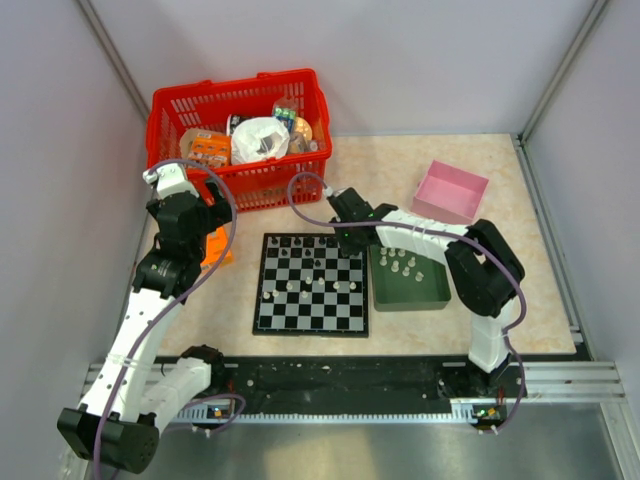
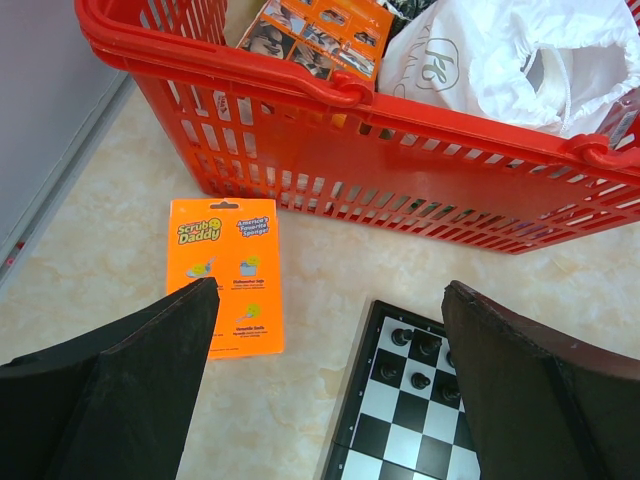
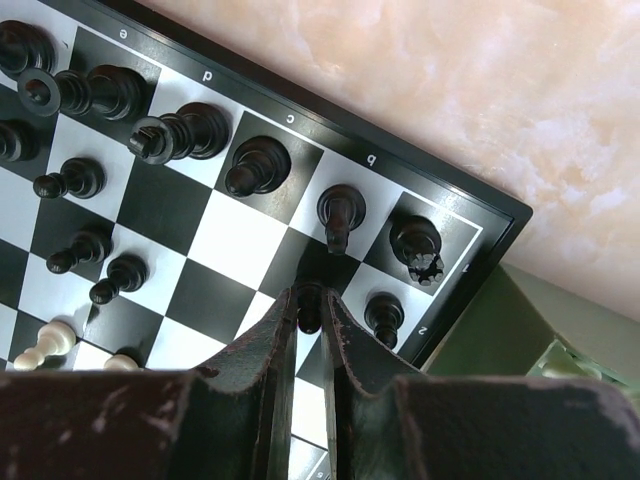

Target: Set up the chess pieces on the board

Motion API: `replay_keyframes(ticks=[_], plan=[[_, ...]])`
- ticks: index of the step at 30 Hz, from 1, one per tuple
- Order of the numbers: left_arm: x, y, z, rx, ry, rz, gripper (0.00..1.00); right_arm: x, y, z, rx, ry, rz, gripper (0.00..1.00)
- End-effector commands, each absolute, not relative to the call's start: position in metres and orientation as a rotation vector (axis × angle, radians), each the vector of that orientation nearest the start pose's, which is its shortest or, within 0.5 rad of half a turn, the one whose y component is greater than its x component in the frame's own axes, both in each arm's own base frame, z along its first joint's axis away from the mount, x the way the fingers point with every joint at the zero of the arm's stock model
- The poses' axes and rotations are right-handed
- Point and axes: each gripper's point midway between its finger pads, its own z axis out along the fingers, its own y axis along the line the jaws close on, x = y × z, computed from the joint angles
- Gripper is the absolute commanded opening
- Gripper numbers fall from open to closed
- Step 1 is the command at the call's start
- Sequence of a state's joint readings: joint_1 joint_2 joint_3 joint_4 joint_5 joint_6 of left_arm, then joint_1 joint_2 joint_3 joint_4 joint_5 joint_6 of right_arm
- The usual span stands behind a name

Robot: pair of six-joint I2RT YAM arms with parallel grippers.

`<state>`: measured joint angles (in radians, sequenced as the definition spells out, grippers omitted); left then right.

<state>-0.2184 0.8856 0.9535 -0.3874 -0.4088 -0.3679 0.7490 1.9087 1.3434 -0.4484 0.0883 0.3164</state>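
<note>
Inside tray [image 1: 428,297], white pieces [image 1: 400,263]; right tool [image 3: 309,293] clamped on black piece [image 3: 311,312], left tool [image 2: 330,290] apart.

High overhead from the near edge taking in the whole table [image 1: 400,165], left wrist high facing the far basket [image 2: 400,150], right wrist tight on the board [image 3: 240,240], seen in all three.

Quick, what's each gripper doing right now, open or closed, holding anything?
Left gripper: open, holding nothing.
Right gripper: closed on a black chess piece.
</note>
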Motion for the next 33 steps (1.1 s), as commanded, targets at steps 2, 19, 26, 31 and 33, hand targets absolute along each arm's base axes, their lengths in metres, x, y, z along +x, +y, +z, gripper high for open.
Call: replay_keyframes(ticks=[2, 19, 26, 31, 33], plan=[[0.321, -0.014, 0.3, -0.421, 1.746, -0.053, 0.99, 0.345, 0.31, 0.061, -0.486, 2.5, 0.307, 0.15], [0.322, -0.017, 0.297, -0.421, 1.752, -0.071, 0.99, 0.342, 0.316, 0.076, -0.492, 2.484, 0.366, 0.26], [0.321, -0.018, 0.297, -0.422, 1.75, -0.079, 0.99, 0.336, 0.321, 0.123, -0.501, 2.401, 0.456, 0.31], [0.32, -0.018, 0.298, -0.422, 1.747, -0.083, 0.99, 0.323, 0.333, 0.13, -0.539, 2.387, 0.503, 0.33], [0.32, -0.018, 0.298, -0.424, 1.747, -0.084, 0.99, 0.319, 0.342, 0.123, -0.559, 2.394, 0.512, 0.33]])
